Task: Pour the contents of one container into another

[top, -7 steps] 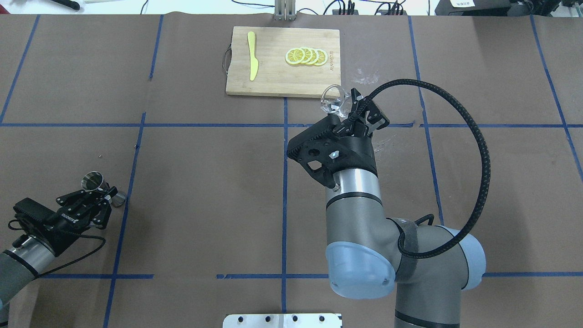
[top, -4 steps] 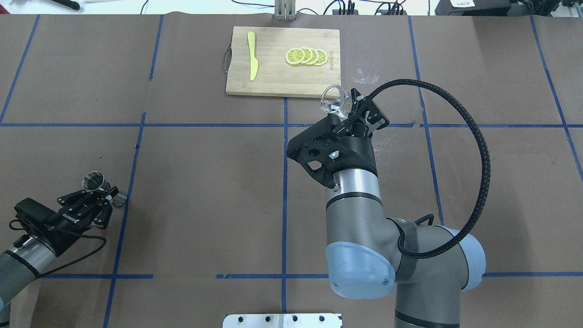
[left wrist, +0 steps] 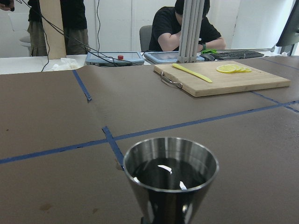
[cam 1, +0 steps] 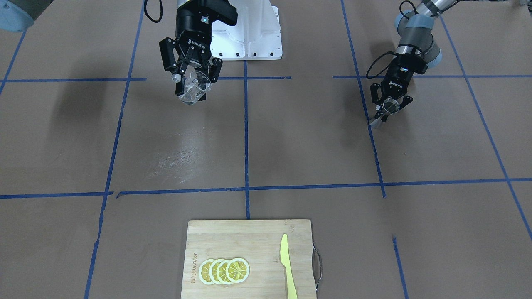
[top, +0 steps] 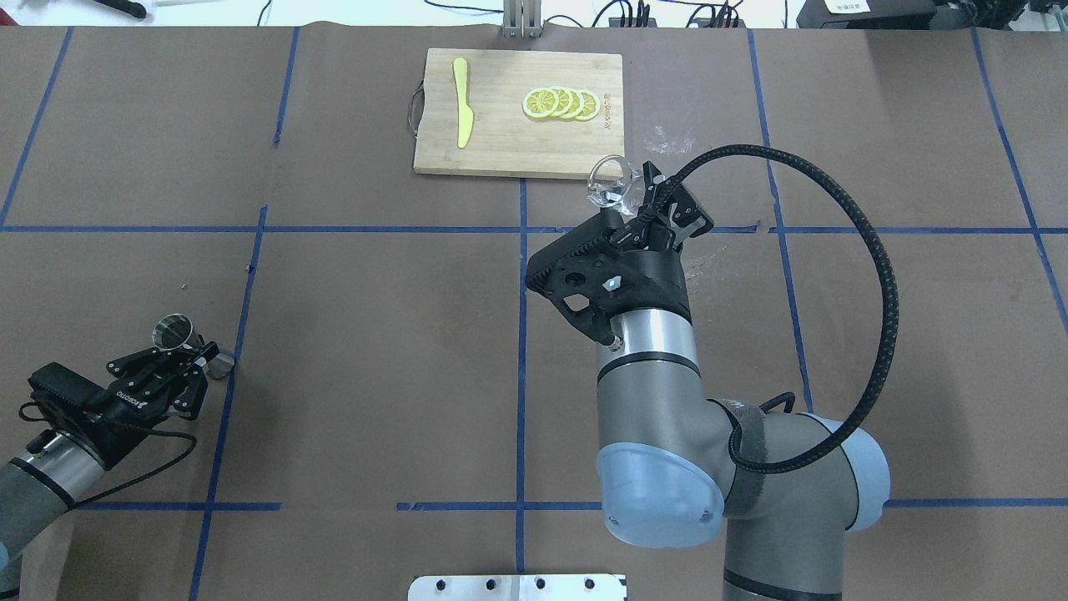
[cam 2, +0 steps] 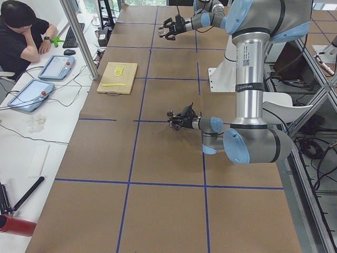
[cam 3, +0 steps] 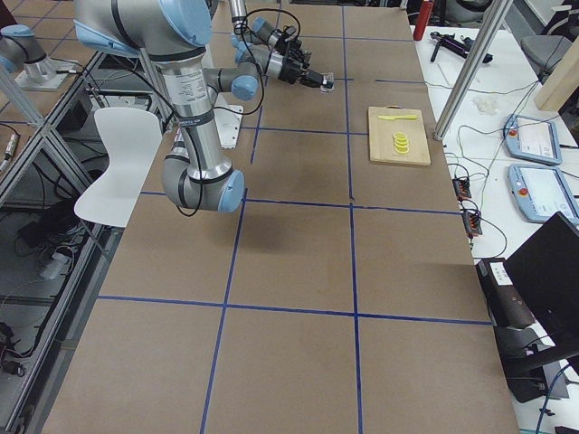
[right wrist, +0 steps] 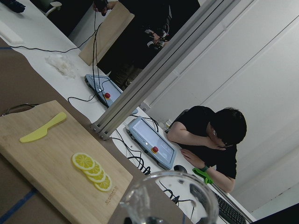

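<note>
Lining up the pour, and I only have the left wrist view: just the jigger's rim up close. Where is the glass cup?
Observer: The right gripper is shut on the glass cup, held well above the table.
Operator: What has hold of my jigger?
Observer: The left gripper is shut on the narrow waist of the jigger.
Operator: Are the two close?
Observer: No. In the overhead view the centre blue tape line runs between them, with the cup just right of it and the jigger far left.

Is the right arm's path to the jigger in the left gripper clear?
Likely yes: only bare table lies between the glass cup in the right gripper and the jigger; the cutting board sits aside.
</note>
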You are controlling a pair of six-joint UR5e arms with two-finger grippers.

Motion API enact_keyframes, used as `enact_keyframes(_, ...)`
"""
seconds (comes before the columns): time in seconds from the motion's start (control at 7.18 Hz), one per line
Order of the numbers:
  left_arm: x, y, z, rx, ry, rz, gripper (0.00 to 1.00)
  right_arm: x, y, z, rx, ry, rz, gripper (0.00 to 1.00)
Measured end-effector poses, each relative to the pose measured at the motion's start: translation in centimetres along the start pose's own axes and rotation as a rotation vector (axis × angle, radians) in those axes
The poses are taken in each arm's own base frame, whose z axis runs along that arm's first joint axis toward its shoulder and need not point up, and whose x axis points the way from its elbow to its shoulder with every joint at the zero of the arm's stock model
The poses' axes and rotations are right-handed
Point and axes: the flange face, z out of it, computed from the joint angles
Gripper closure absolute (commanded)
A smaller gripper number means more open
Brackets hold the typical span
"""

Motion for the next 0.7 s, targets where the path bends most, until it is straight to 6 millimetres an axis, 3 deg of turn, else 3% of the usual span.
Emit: enact_keyframes(0.7, 0.01, -0.02, 0.01, 0.002, -0.001, -0.001, 0.61, 0.00, 0.00, 0.00, 0.000, 0.000, 0.000, 1.00)
